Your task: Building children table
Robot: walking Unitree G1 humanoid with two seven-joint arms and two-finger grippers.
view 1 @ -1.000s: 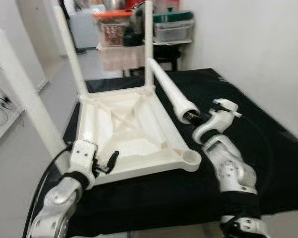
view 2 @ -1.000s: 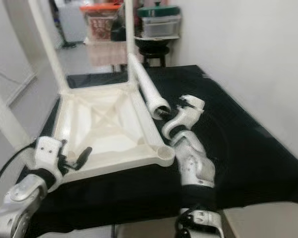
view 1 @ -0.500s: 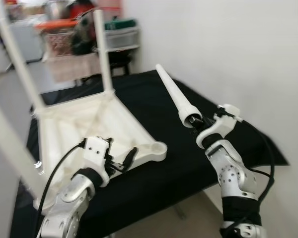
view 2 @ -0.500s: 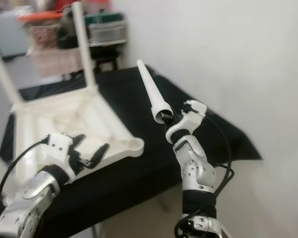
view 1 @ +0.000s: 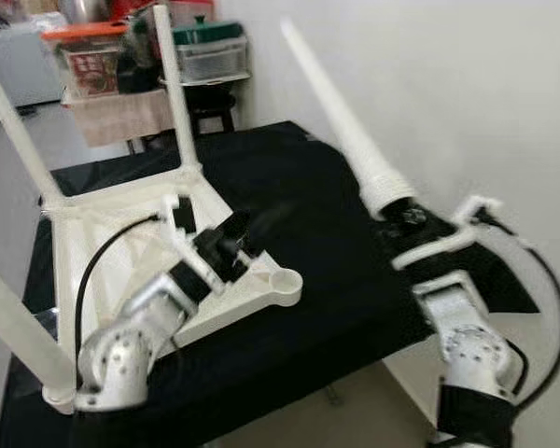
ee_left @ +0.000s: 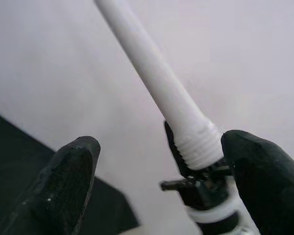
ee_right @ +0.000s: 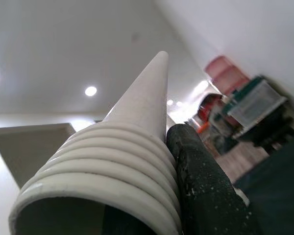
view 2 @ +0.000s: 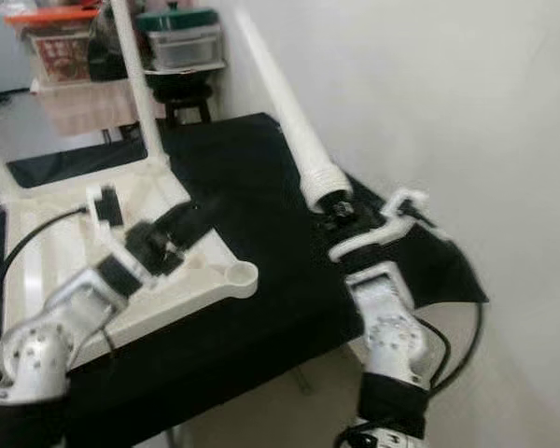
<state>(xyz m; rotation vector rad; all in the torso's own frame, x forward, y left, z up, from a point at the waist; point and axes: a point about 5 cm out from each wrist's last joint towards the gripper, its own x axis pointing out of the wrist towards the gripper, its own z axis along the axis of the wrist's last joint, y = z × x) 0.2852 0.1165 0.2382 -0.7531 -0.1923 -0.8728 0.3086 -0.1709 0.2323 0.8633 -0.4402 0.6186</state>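
Observation:
A white children's table lies upside down on the black-covered table. Three white legs stand up from its corners, one at the back right. The near right corner socket has nothing in it. My right gripper is shut on the threaded end of a loose white leg, which points steeply up and away beside the wall. In the right wrist view the threads lie against a black finger. My left gripper hovers open over the upturned table, facing that leg.
The white wall runs close along the right side. A rack with plastic boxes and a dark stool stand behind the black table. The black table's near edge drops to the floor just before my right arm.
The camera has shifted. My right gripper has lifted the loose leg higher and more upright. My left gripper has risen off the upturned table's near edge and swung towards the right.

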